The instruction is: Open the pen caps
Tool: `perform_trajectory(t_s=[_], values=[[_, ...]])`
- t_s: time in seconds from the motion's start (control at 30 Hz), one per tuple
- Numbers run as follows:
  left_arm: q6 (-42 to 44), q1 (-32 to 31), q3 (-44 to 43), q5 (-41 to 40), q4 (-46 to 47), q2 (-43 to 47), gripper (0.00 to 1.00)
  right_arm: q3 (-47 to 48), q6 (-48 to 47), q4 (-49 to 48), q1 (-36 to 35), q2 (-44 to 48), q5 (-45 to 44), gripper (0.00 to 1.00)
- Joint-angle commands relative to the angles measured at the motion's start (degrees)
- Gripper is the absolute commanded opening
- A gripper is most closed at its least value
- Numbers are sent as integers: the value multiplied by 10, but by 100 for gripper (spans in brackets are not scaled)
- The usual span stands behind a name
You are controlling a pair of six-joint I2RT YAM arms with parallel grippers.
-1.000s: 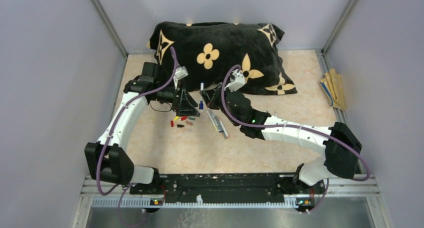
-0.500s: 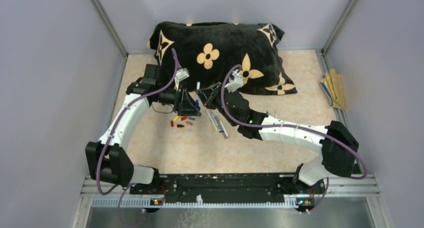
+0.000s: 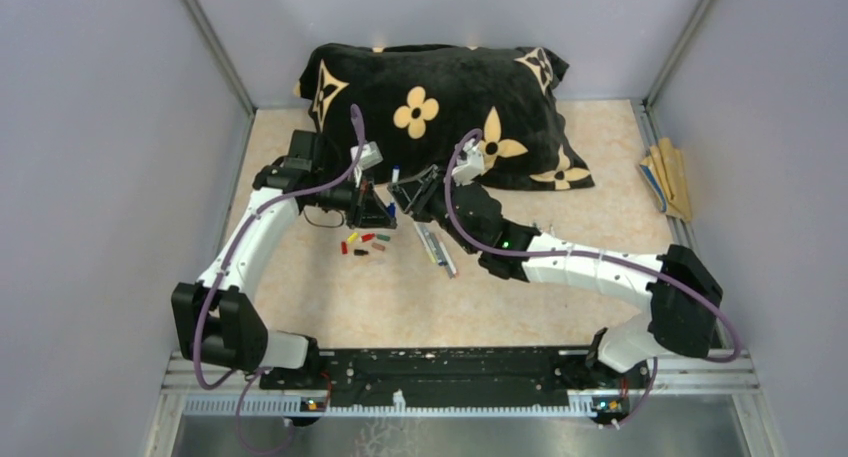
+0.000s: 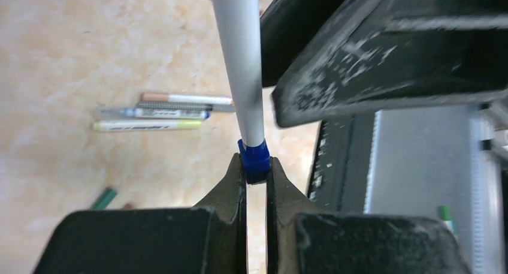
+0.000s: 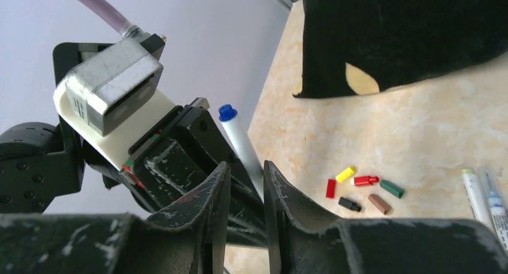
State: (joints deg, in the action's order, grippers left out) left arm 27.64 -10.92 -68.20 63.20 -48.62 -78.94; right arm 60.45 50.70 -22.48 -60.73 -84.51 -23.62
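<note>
left pincer (image 4: 257, 169) is clamped tight on the blue cap (image 4: 254, 159). The cap is seated on the end of the pen (image 4: 239, 58), no gap showing at the joint. The pen hangs in the air just off the near edge of the pillow (image 3: 440, 97), roughly upright, upper end blue-tipped.

right pincer (image 5: 247, 178): jaws narrow, barrel runs through the gap. Can't tell if the pads actually press it.

Obstructions: the right pincer's black body crowds in just beside the left fingers (image 4: 230, 184). The left pincer's housing hides the cap from the right wrist view.

On the bench (image 3: 350, 307), out from the pillow's near edge, are loose caps (image 5: 365, 180) (yellow, red, green, black, brown). The four spare pens (image 4: 171, 111) lie side by side next to them. The tan sticks (image 3: 670, 182) are off the pillow's right end, at the wall.
</note>
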Motion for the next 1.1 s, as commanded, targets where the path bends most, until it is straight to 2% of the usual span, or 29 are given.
perform_trajectory(t_s=[0.0, 0.17, 0.27, 0.33, 0.4, 0.57, 0.63, 0.83, 1.07], values=[[132, -8, -9, -99, -23, 14, 0, -6, 4, 46, 22, 60, 68, 26], [237, -30, 2, -209, -33, 35, 0, -37, 13, 110, 82, 136, 140, 32], [314, -62, 40, -321, -18, 61, 0, -23, 7, 171, 119, 166, 184, 43], [363, -90, 64, -381, -4, 86, 0, 7, 4, 231, 146, 152, 239, 46], [409, -112, 80, -418, 3, 112, 0, 36, -1, 271, 172, 123, 330, 50], [519, -155, 104, -470, 9, 172, 0, 79, 0, 276, 210, 19, 571, 57], [559, -167, 108, -486, 10, 185, 0, 90, 1, 271, 210, -15, 634, 59], [599, -187, 94, -507, 1, 187, 0, 91, 15, 233, 203, -47, 688, 60], [610, -208, 99, -529, -1, 180, 0, 90, 29, 203, 172, -73, 710, 60]])
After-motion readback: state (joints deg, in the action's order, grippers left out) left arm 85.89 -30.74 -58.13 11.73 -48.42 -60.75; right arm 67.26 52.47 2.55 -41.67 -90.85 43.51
